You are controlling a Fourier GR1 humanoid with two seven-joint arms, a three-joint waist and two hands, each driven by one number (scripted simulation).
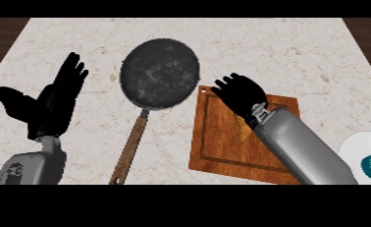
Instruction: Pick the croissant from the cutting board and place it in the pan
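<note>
Pale marbled stone counter [290,44]: smooth, faintly veined. Round dark pan [159,73]: matt, speckled, rough-looking inside; long brown wooden handle [130,147]. Reddish-brown rectangular wooden cutting board [217,142], lower right: polished, visible grain, grooved border. Forearms: smooth grey metal-like shells. Black hands: matt.

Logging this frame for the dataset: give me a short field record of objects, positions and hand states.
pan: dark, round, nothing in it, handle toward the robot, left of the cutting board
cutting board: wooden, right of centre
croissant: on the board, mostly hidden by the right forearm
right hand: over the board's far edge, fingers open, holding nothing visible
left hand: open, fingers up, resting at the view's left
task status: croissant not yet picked
</note>
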